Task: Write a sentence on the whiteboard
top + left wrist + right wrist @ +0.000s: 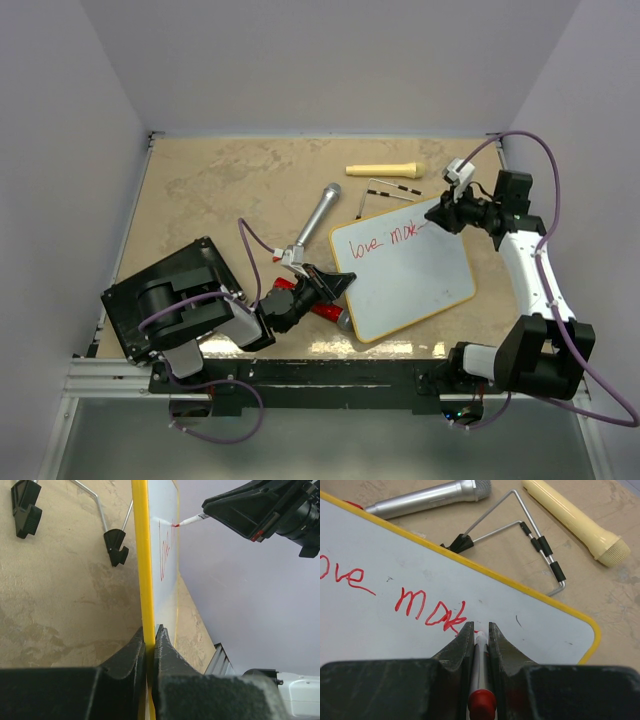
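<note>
Two arms are engaged and both pincers are clenched. The table (230, 190) is tan and mottled, with a black flat box (165, 300) at the near-left corner by the left arm's base. The whiteboard (410, 275) lies right of centre, skewed so that its far edge climbs from left to far-right in the top view. A silver microphone (318, 222), a cream one (385, 169) and one wire foot (390, 190) lie beyond that far edge, apart from the writing. The left gripper (150, 642) is clamped on the board's yellowish frame at the left edge, one finger on each face, apparently steadying it. The right gripper (480, 630) is clenched around a marker (480, 655), whose barrel lies between the fingers with the red end toward the wrist and the tip pointing onto the white surface. The sentence (430, 612) reads "love mak" in red, in one line parallel to the far edge. The tip sits just right of the "k"; contact looks likely from the left wrist view but is not certain. Judgement: the word is unfinished and the task is early. Blank board runs onward from the tip along the same line toward the far-right rounded corner, where room is short. Far more blank board lies below the line, toward the robot. The right arm is the only one placed to write.
</note>
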